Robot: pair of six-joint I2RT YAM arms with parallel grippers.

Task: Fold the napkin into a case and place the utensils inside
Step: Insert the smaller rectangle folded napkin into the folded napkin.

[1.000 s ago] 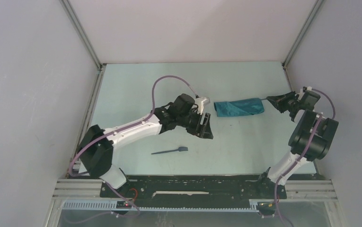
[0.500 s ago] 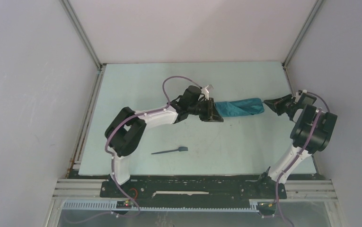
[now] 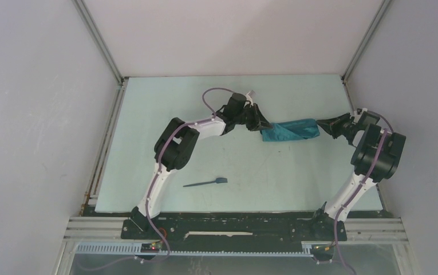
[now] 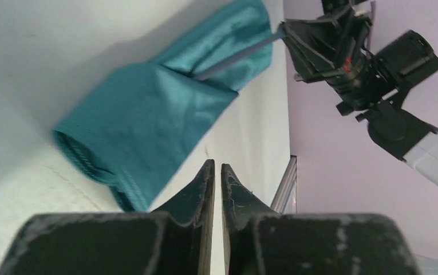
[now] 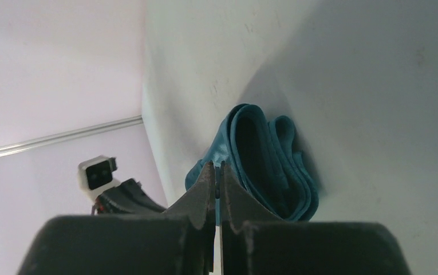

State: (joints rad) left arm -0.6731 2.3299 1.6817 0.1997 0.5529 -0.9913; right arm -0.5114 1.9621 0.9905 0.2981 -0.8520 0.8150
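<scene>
The napkin, folded into a narrow teal case (image 3: 291, 129), lies at the back right of the table. My right gripper (image 3: 323, 122) is at its right end, shut on a slim dark utensil (image 4: 239, 55) whose far end runs into the cloth (image 4: 148, 114). In the right wrist view the case's layered open end (image 5: 262, 160) sits just beyond the gripper (image 5: 217, 166). My left gripper (image 3: 264, 125) is at the case's left end. Its jaws (image 4: 214, 166) are all but closed, with a sliver of table between them and the cloth beside the left finger. A fork-like utensil (image 3: 205, 183) lies alone on the near table.
Enclosure walls and metal rails (image 3: 102, 143) border the table on three sides. The right arm's body (image 3: 377, 154) stands close to the right wall. The left arm (image 3: 176, 143) reaches diagonally across the table's middle.
My left arm swung from the table's middle up to the case's left end and its jaws closed. The right gripper stayed at the case's right end.
</scene>
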